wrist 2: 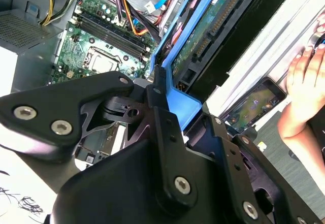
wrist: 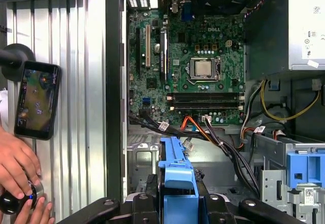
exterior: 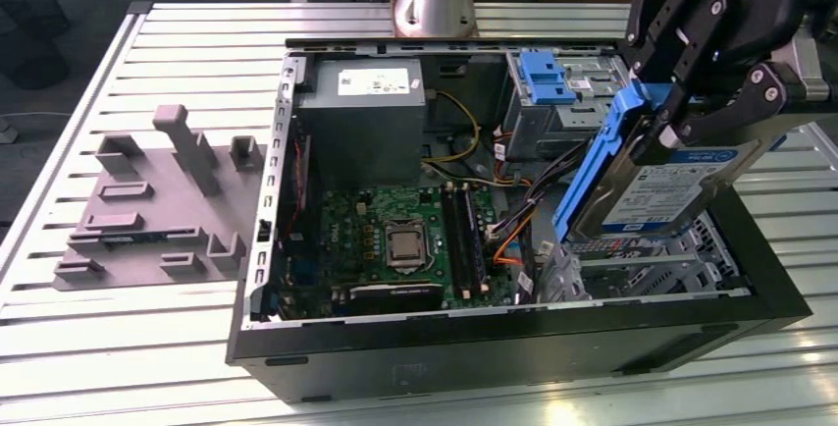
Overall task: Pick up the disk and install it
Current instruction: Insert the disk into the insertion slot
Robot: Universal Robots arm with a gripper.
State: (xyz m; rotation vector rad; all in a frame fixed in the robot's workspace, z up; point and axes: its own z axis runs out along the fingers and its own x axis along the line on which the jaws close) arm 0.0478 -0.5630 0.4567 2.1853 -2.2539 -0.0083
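Holding the disk (exterior: 651, 183) in my gripper (exterior: 674, 112), I have it lifted above the open computer case (exterior: 524, 347), tilted on edge over the drive cage (exterior: 642, 264) at the case's front corner. My fingers are clamped on its blue frame (exterior: 596, 166) near the upper end, one finger against the frame rail and the other against the labelled face. In the first wrist view the blue frame (wrist: 177, 178) runs straight out from between my fingers toward the motherboard (wrist: 193, 66); in the second wrist view the drive's underside circuit board (wrist 2: 213, 28) faces outward.

I judge the drive to be a dense, rigid metal block, fairly heavy for its size, with smooth faces that could slip. The plastic frame is thinner and may flex, so a grip across the rails near the middle would seem steadier than one at the end. The exposed board and connector look fragile, and loose cables (exterior: 524, 220) lie just beside the cage.

Beyond the case wall, a person's hand (wrist: 18, 176) rests on the table (wrist: 76, 107) near a phone (wrist: 36, 99).
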